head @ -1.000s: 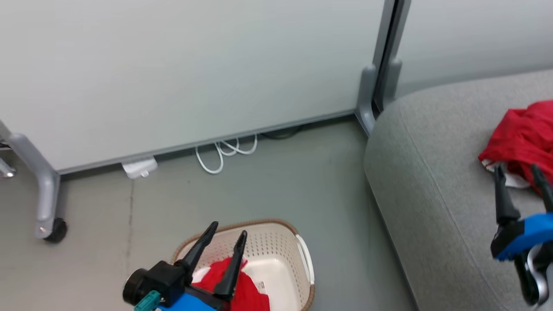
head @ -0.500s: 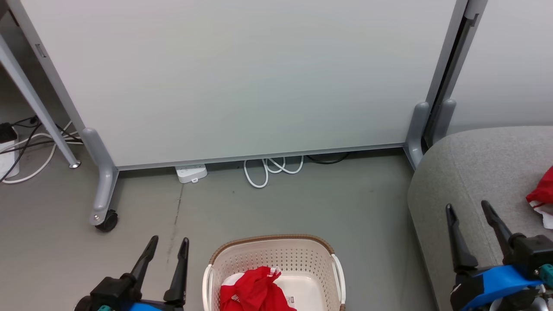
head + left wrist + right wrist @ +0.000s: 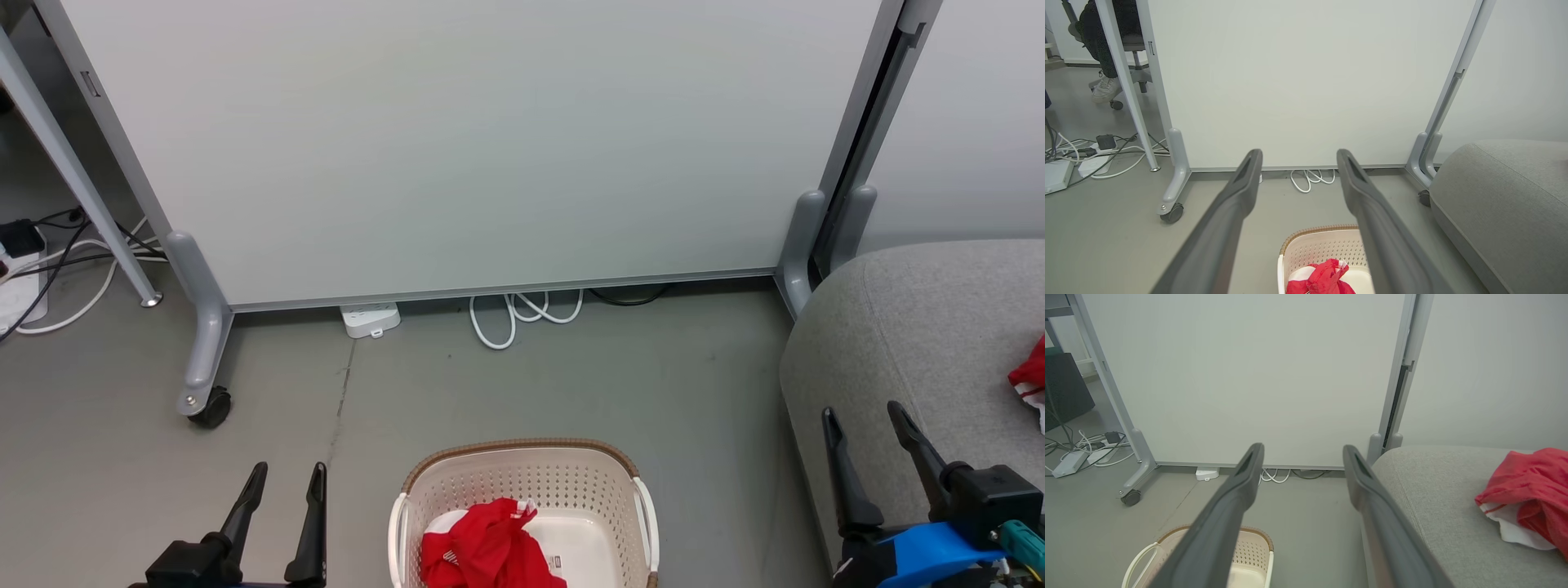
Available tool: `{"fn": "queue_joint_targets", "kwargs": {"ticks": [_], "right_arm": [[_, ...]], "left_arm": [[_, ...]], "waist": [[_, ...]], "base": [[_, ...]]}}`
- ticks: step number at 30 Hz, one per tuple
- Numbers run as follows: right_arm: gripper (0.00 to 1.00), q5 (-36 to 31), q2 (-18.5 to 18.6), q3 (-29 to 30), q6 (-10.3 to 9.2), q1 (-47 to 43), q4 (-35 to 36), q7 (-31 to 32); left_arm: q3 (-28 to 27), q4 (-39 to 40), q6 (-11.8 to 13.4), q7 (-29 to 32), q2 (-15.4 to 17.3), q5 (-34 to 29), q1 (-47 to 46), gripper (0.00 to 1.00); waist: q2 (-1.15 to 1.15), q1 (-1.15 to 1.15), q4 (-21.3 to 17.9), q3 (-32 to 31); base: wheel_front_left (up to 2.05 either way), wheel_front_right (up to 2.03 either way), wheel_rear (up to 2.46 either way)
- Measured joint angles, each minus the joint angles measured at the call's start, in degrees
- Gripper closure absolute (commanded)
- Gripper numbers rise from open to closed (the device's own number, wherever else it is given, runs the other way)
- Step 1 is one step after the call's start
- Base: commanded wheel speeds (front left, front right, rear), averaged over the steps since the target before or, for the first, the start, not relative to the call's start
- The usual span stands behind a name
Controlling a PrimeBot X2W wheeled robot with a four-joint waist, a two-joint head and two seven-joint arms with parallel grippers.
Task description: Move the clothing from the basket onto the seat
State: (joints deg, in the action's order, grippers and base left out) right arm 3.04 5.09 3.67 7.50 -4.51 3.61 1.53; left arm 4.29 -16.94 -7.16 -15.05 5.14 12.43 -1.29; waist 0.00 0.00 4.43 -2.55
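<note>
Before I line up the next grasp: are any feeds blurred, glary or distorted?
Head view: even soft light, no glare, the clothing in the basket is sharp, though the bottom edge cuts the basket. Left wrist view: the left gripper is blurred close to the lens, floor and basket sharp, partition posts lean outward. Right wrist view: the right gripper likewise soft, the seat crisp.

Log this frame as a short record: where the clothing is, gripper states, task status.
basket: on the floor, lower centre of head view
seat: grey cushion, right of basket
clothing in basket: crumpled red fabric on its bottom
clothing on seat: red with white trim, lying on the cushion
left gripper: open, empty, left of basket
right gripper: open, empty, by seat's edge
status: unfinished, red fabric remains in basket
</note>
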Motion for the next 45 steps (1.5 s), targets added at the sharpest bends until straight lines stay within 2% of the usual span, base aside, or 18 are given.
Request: {"fn": "queue_joint_targets", "kwargs": {"ticks": [11, 18, 21, 28, 34, 39, 41, 45], "right_arm": [[0.00, -0.01, -0.04, -1.75, 0.00, 1.55, 0.83, 0.05], [0.00, 0.56, 1.13, -4.90, 0.00, 8.25, 1.83, -0.52], [0.00, 0.79, 1.47, -6.93, -0.01, 11.95, 1.87, -1.10], [0.00, 2.27, 1.00, -12.13, 0.00, 21.74, -0.03, -5.11], [0.00, 3.93, -0.16, -13.97, 0.00, 27.60, -2.68, -9.14], [0.00, 5.76, -1.11, -16.81, 0.00, 32.21, -4.94, -12.39], [0.00, 6.44, -1.34, -17.74, 0.00, 33.36, -5.83, -13.45], [0.00, 6.68, -1.69, -17.59, 0.00, 33.83, -7.34, -14.69]], "left_arm": [[1.37, -1.24, -0.13, 0.00, -0.56, -0.76, -0.40, 0.00], [4.61, -4.58, -0.15, 0.00, -0.18, -1.81, -7.47, 0.00], [6.75, -7.84, -0.16, 0.01, 1.33, -2.49, -11.54, 0.00], [11.56, -15.40, -0.24, 1.35, 7.48, -1.30, -21.16, 0.00], [14.49, -19.44, -0.25, 4.69, 13.50, -0.47, -28.07, 0.00], [13.68, -22.08, -0.23, 8.91, 17.69, 0.12, -31.42, 0.00], [13.36, -22.97, 0.19, 10.63, 18.84, 0.08, -32.38, 0.00], [14.19, -25.35, 2.03, 14.47, 19.03, -1.04, -34.23, 0.00]], "waist": [[0.00, -0.01, -0.83, 3.26], [0.00, 0.00, -3.05, 10.74], [0.00, 0.01, -4.68, 14.88], [0.00, 0.01, -11.33, 24.95], [0.00, 0.02, -18.34, 33.52], [0.00, 0.01, -24.58, 39.91], [0.00, 0.02, -26.97, 42.36], [0.00, 0.02, -30.43, 47.09]], "base": [[0.00, 0.00, 0.00], [0.00, 0.00, 0.00], [0.00, 0.00, 0.00], [0.00, 0.00, 0.00], [0.00, 0.00, 0.00], [0.00, 0.00, 0.00], [0.00, 0.00, 0.00], [0.00, 0.00, 0.00]]}}
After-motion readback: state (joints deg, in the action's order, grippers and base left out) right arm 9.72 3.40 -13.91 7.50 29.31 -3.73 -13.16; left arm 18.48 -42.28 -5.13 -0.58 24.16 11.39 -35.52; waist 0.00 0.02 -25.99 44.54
